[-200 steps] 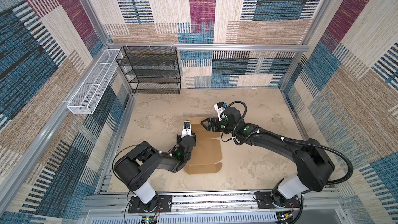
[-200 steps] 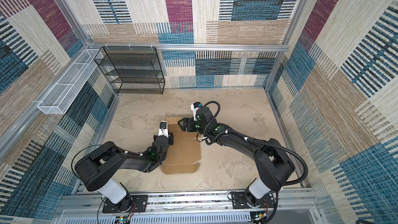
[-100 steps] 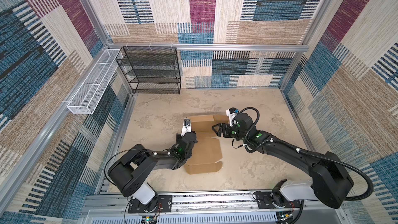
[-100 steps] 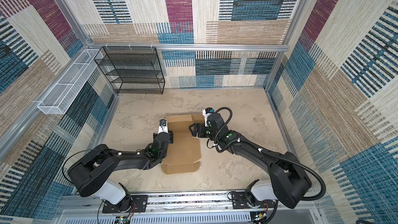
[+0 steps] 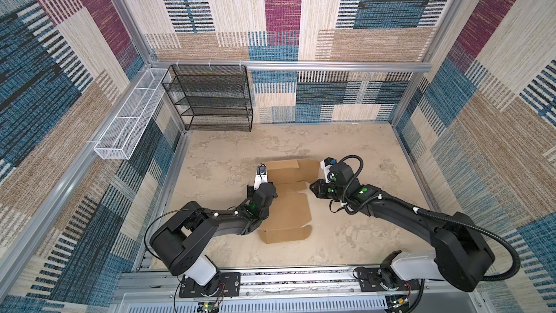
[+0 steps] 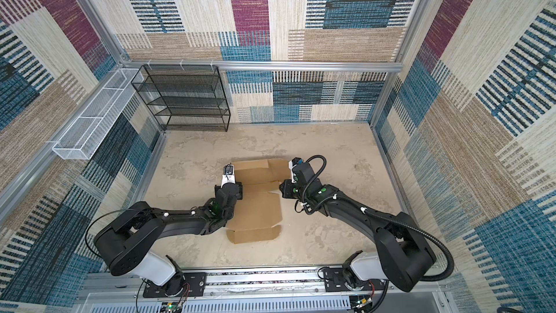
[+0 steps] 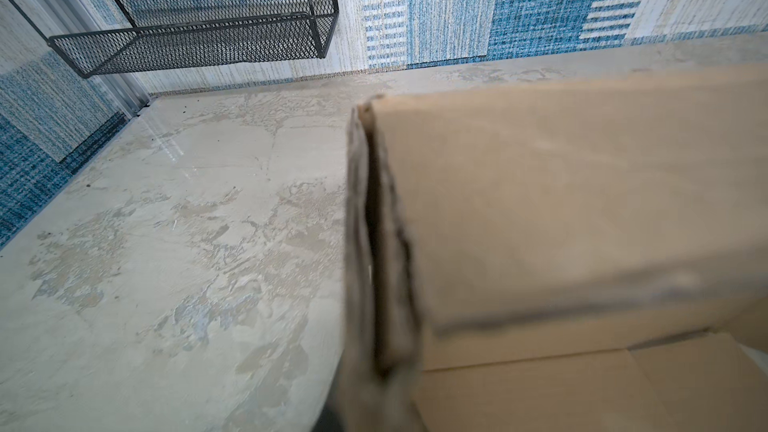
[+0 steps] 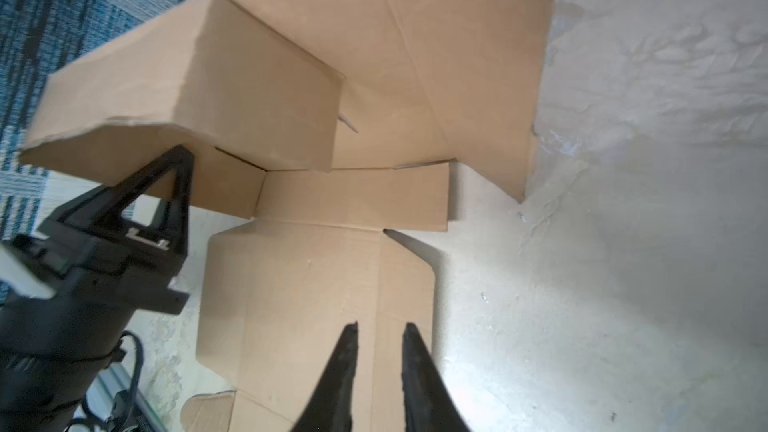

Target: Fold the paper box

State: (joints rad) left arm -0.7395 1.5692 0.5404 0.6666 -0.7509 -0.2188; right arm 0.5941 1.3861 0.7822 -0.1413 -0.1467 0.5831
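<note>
Now L gripper (image 8: pixel 180 160) is clamped on the raised rear panel (image 5: pixel 285 170) of the paper box (image 5: pixel 288 212), which lies mid-surface on the table (image 5: pixel 361 161) btwn the arms, prob. to keep that wall up, while R gripper (image 8: pixel 380 330), tips nearly together on nothing, hovers over its side flap (image 8: pixel 409 284).

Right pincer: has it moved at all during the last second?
Yes. In a top view the right pincer has slid to the right and a little nearer the robot bases, ending farther from the black mesh rack.
</note>
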